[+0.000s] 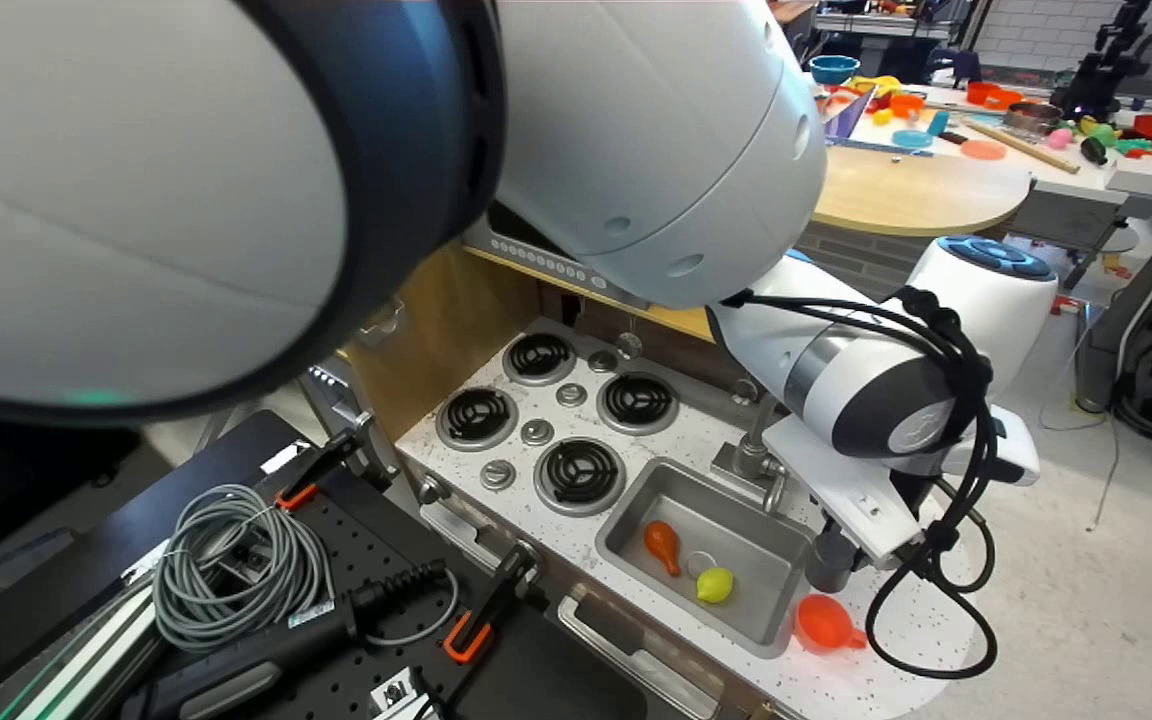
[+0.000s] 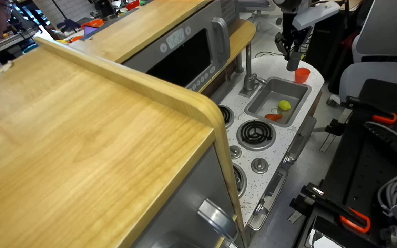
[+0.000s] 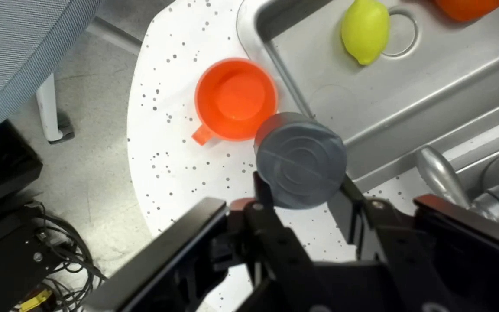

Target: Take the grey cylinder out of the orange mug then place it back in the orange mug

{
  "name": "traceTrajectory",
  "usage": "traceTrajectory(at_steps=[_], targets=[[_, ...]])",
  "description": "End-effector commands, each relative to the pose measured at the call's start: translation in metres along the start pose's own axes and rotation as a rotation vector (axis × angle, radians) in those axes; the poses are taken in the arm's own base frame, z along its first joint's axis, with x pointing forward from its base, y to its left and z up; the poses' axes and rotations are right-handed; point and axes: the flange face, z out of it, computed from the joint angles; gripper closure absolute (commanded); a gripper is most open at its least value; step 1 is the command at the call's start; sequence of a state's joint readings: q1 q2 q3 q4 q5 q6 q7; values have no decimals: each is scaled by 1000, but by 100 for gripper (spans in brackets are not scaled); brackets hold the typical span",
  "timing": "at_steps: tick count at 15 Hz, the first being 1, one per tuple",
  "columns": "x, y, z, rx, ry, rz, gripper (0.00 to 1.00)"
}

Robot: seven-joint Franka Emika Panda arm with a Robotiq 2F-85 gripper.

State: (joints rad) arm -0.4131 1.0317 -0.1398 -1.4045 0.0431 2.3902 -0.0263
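Note:
The grey cylinder (image 3: 301, 162) is held between the two fingers of my gripper (image 3: 305, 184) in the wrist view, its flat round end facing the camera. The gripper is shut on it. The cylinder also shows in both exterior views (image 1: 829, 562) (image 2: 293, 62), raised above the counter beside the mug. The orange mug (image 3: 237, 99) stands upright on the white counter and its inside looks empty. It also shows in both exterior views (image 1: 824, 622) (image 2: 302, 75). In an exterior view the gripper (image 2: 291, 50) is above the cylinder; in another its fingers are mostly hidden behind a white bracket.
A metal sink (image 3: 340, 86) adjoins the mug, with a yellow lemon (image 3: 365, 31) and an orange-brown toy (image 1: 662, 546) inside. The faucet (image 1: 754, 455) stands behind the sink. Stove burners (image 1: 579, 475) lie further along the counter (image 3: 176, 143), whose rounded edge is close to the mug.

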Motion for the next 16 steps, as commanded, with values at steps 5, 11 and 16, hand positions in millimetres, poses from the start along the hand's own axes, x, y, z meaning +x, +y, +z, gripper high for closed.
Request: traceTrajectory(at_steps=[5,11,16], targets=[[22,-12,22,68,37,-125,87],[15,0,43,101,-3,-133,87],[5,17,55,105,-30,-124,87]])
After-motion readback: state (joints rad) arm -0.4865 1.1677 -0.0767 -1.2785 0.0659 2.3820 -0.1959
